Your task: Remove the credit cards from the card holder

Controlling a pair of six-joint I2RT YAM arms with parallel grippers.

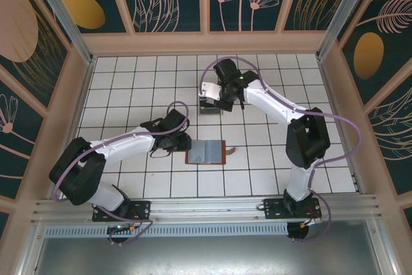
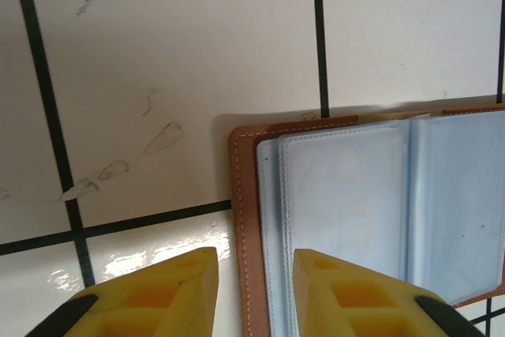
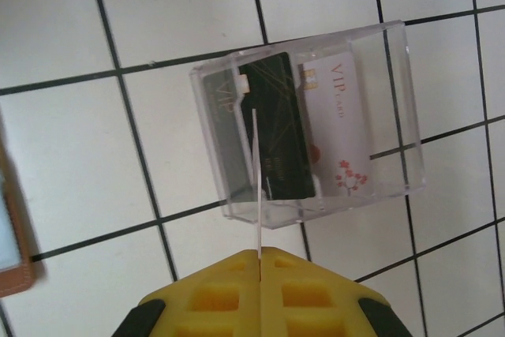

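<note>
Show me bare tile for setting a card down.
Free: far-left tiles beyond the left arm; near row below the card holder. Crowded: between card holder and clear box, where the left gripper and right gripper, pinching a credit card, work.

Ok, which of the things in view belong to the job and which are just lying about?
Job:
- card holder, lying open
- thin card, edge-on in the shut right pincer
- dark card and VIP card, inside the clear box
- left pincer, open over the holder's edge

Lying about:
- clear box itself
- scuffs on the table
</note>
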